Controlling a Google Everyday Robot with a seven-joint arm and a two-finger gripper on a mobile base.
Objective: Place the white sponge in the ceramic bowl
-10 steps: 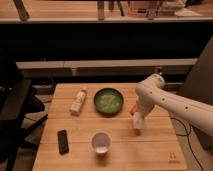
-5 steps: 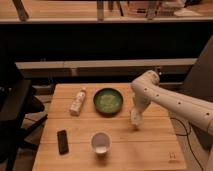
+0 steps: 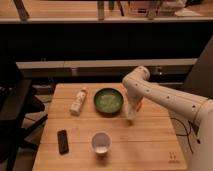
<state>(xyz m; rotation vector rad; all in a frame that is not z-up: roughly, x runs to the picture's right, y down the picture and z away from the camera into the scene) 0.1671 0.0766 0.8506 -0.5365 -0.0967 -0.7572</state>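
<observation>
The ceramic bowl (image 3: 108, 101), dark green with a paler speckled inside, sits on the wooden table (image 3: 150, 140) at the middle back. My gripper (image 3: 131, 114) hangs down from the white arm just right of the bowl's rim, a little above the table. A small pale block at its tip is the white sponge (image 3: 131, 116), held between the fingers. No sponge lies on the table.
A white bottle with a label (image 3: 78, 100) lies left of the bowl. A white cup (image 3: 101, 142) stands at the front middle. A black remote-like bar (image 3: 63, 141) lies at the front left. A dark chair (image 3: 15, 115) stands to the left of the table.
My gripper has moved left with the sponge, from the table's right middle to beside the bowl's right rim. The other things have not moved.
</observation>
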